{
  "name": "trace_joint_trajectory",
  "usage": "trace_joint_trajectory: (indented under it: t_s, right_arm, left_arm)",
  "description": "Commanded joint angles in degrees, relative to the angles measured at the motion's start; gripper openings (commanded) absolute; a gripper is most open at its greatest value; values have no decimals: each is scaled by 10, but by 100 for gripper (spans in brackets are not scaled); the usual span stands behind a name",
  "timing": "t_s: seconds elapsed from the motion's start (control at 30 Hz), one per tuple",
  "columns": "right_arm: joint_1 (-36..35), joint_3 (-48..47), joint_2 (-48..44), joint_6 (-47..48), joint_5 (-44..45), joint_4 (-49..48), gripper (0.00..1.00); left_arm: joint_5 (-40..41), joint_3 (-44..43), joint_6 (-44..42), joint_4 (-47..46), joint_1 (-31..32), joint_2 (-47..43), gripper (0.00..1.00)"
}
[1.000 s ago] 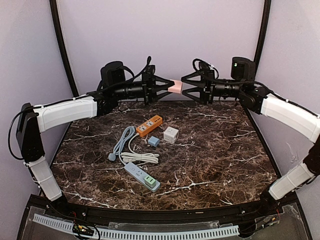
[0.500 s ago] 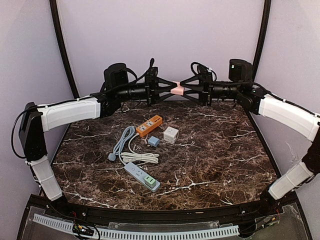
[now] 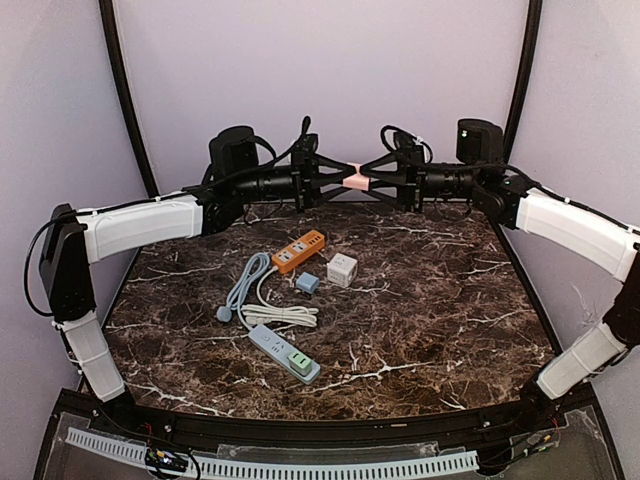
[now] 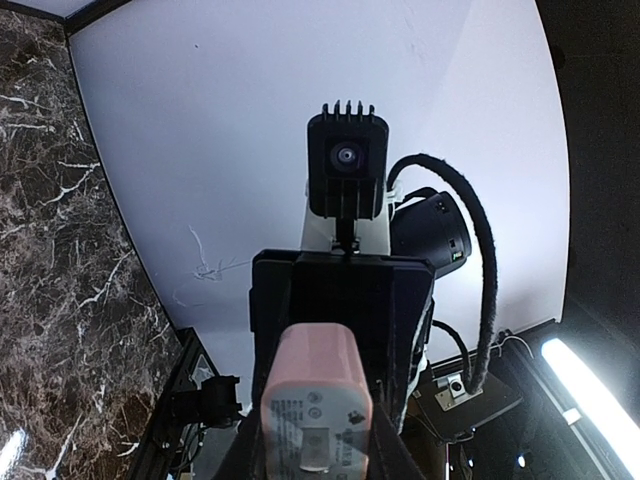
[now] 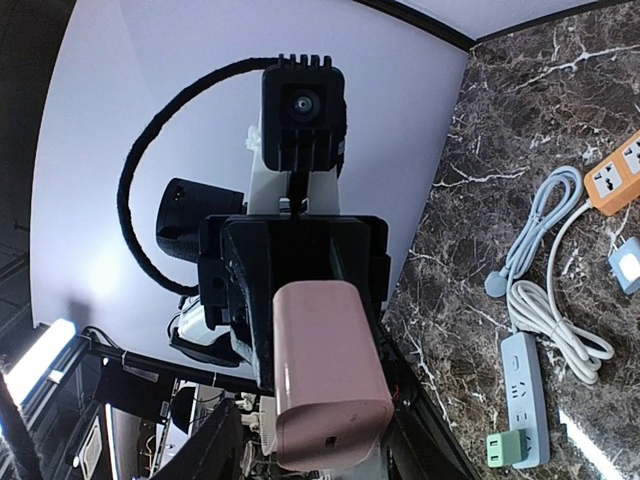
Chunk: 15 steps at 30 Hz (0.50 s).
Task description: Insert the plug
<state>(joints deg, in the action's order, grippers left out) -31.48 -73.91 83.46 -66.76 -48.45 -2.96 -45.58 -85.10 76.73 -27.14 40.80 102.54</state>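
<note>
A pink plug (image 3: 354, 181) hangs in the air at the back of the table, held by my left gripper. My left gripper (image 3: 346, 181) is shut on its pronged, labelled end, seen in the left wrist view (image 4: 318, 405). My right gripper (image 3: 364, 181) is part open around its other end, seen in the right wrist view (image 5: 330, 370). The two grippers face each other, tip to tip. On the table lie an orange power strip (image 3: 299, 251) and a grey-blue power strip (image 3: 283, 352) with a green plug (image 3: 299, 359) in it.
A white cube adapter (image 3: 342, 269) and a small blue adapter (image 3: 307, 283) lie beside the orange strip. A coiled grey-white cable (image 3: 250, 290) lies between the two strips. The purple back wall is close behind the grippers.
One second ago my right gripper was open beside the plug held by the left. It has partly closed around the plug. Since half a second ago nothing has visibly moved.
</note>
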Motion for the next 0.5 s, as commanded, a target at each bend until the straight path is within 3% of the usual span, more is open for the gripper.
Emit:
trace_joint_trajectory:
  t_s: [0.0, 0.37, 0.47]
  right_arm:
    - [1, -10, 4, 4, -8, -12, 47]
    - [1, -7, 1, 1, -2, -13, 48]
    - [1, -7, 1, 1, 0, -13, 44]
  left_arm:
    - [-13, -13, -6, -7, 5, -6, 1]
    - [-18, -10, -9, -10, 12, -7, 1]
    - [-15, -7, -12, -9, 13, -12, 1]
